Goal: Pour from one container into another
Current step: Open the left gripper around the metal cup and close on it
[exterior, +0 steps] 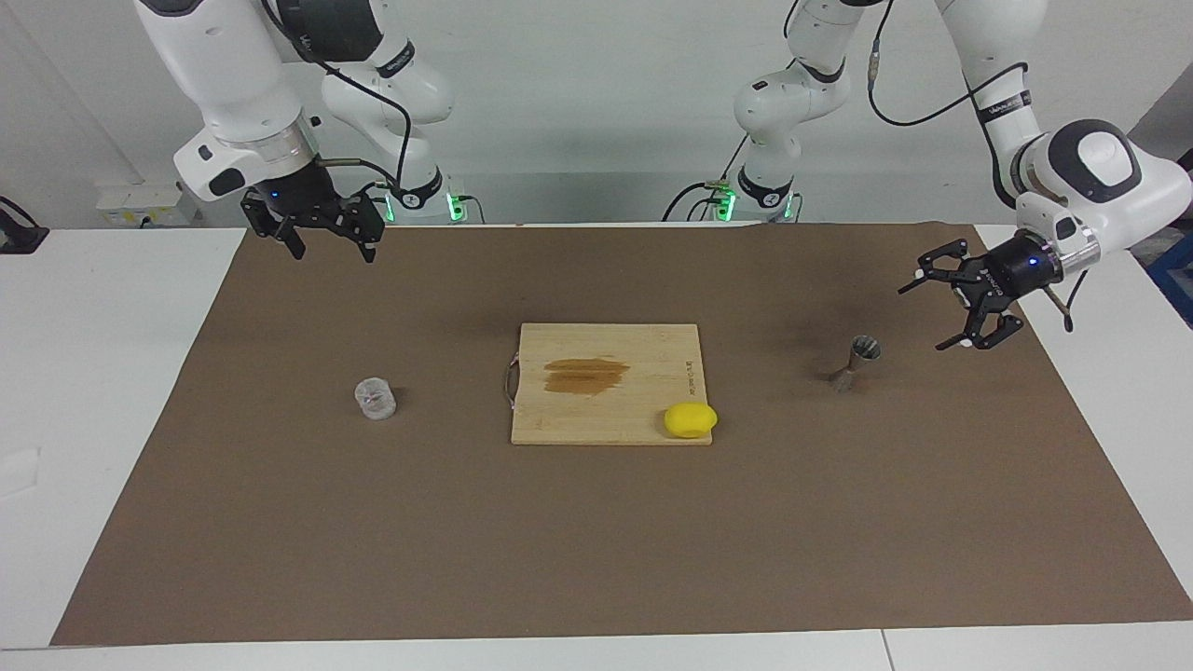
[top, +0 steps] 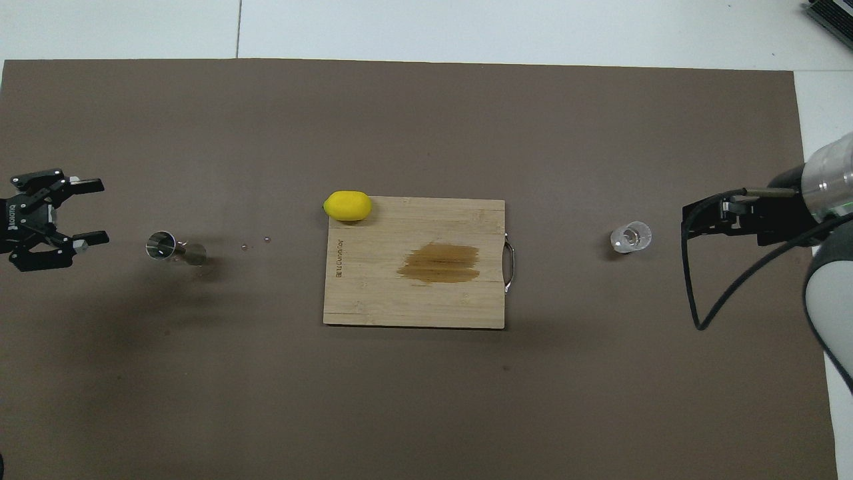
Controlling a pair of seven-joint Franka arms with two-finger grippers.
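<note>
- The clear cup (exterior: 376, 399) (top: 631, 237) stands upright on the brown mat (exterior: 596, 559) (top: 426, 400) toward the right arm's end of the table, apart from the right gripper (exterior: 328, 238) (top: 716, 219).
- The right gripper hangs in the air over the right arm's end of the mat, fingers pointing down and spread, holding nothing.
- The steel jigger (exterior: 856, 362) (top: 174, 247) stands upright on the mat toward the left arm's end, near the left gripper (exterior: 951, 303) (top: 85, 211) but not touching it.
- The left gripper hovers above the mat just beside the jigger, turned sideways so its fingers point toward the jigger; the fingers are wide apart and empty.
- A wooden cutting board (exterior: 610, 438) (top: 373, 293) lies flat between the cup and the jigger, well apart from both grippers, with a dark stain at its middle.
- A lemon (exterior: 690, 419) (top: 347, 205) rests on the board's corner farthest from the robots, on the jigger's side.
</note>
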